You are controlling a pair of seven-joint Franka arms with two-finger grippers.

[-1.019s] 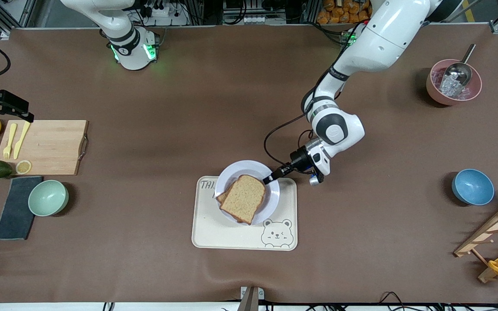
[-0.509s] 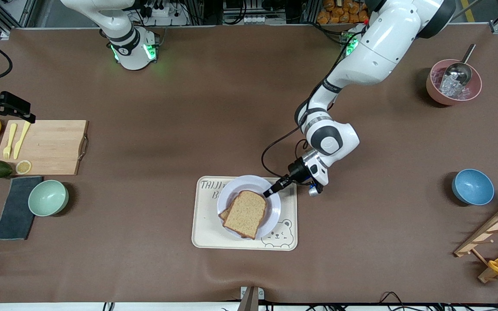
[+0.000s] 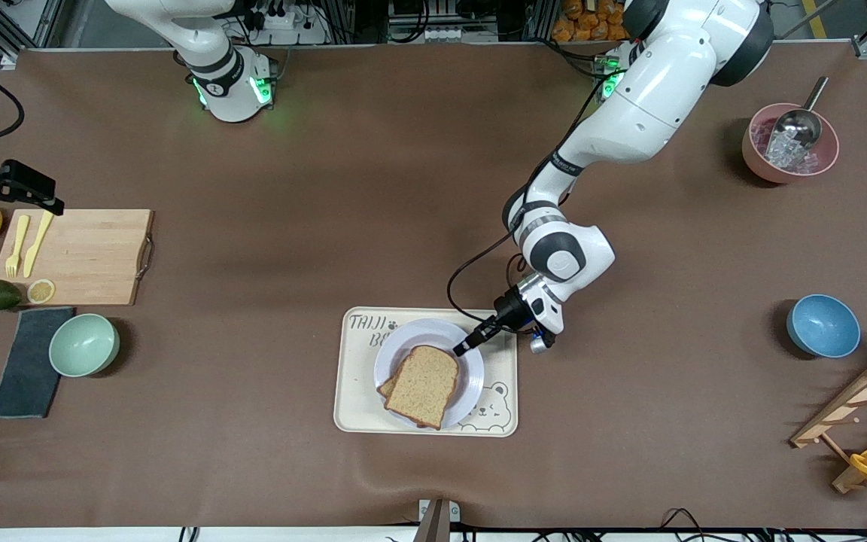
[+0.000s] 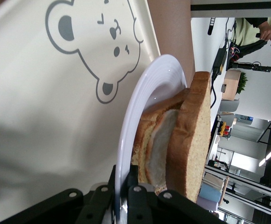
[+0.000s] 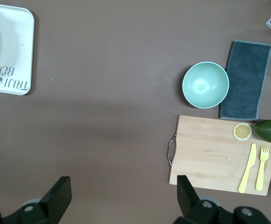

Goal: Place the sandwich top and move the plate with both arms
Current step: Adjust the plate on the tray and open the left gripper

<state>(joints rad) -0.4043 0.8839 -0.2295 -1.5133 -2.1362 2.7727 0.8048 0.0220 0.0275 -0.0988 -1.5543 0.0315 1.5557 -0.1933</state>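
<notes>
My left gripper (image 3: 464, 348), clamped on the rim of the plate (image 3: 403, 342), had carried it nearer the front camera over the tray (image 3: 358, 410) within the last second. The sandwich top (image 3: 424, 385) remained on the plate (placement looked complete). My right gripper (image 3: 4, 192) waited open, above the cutting board (image 3: 87, 256).

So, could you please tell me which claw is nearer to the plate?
Left. The left claw grips the plate by its rim; the right claw waits open above the cutting board.
</notes>
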